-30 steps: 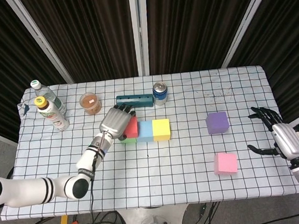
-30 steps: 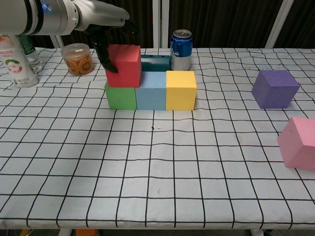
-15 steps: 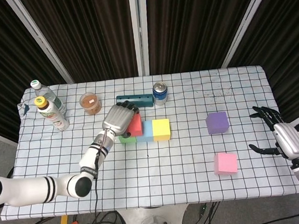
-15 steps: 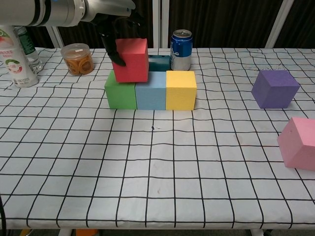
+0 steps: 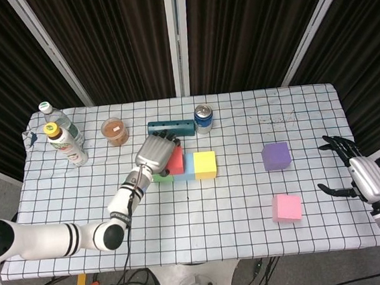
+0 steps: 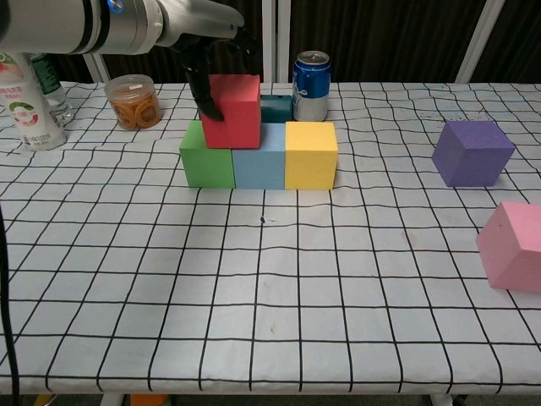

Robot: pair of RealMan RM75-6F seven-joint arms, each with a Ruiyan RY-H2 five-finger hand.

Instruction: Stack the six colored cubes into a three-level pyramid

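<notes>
A green cube (image 6: 205, 166), a light blue cube (image 6: 259, 167) and a yellow cube (image 6: 311, 156) stand side by side in a row mid-table. My left hand (image 6: 211, 59) grips a red cube (image 6: 232, 110) that sits over the seam between the green and blue cubes. From the head view the left hand (image 5: 155, 153) covers part of the red cube (image 5: 176, 161). A purple cube (image 6: 472, 152) and a pink cube (image 6: 512, 246) lie apart on the right. My right hand (image 5: 356, 172) hovers open off the table's right edge.
A blue soda can (image 6: 311, 85) and a teal block (image 6: 275, 108) stand just behind the row. A jar (image 6: 134, 101) and two bottles (image 5: 64, 138) sit at the far left. The checkered tablecloth (image 6: 270, 304) stretches toward the front edge.
My left hand has carried the red cube rightward from above the green cube to over the green-blue seam. The right hand has barely moved.
</notes>
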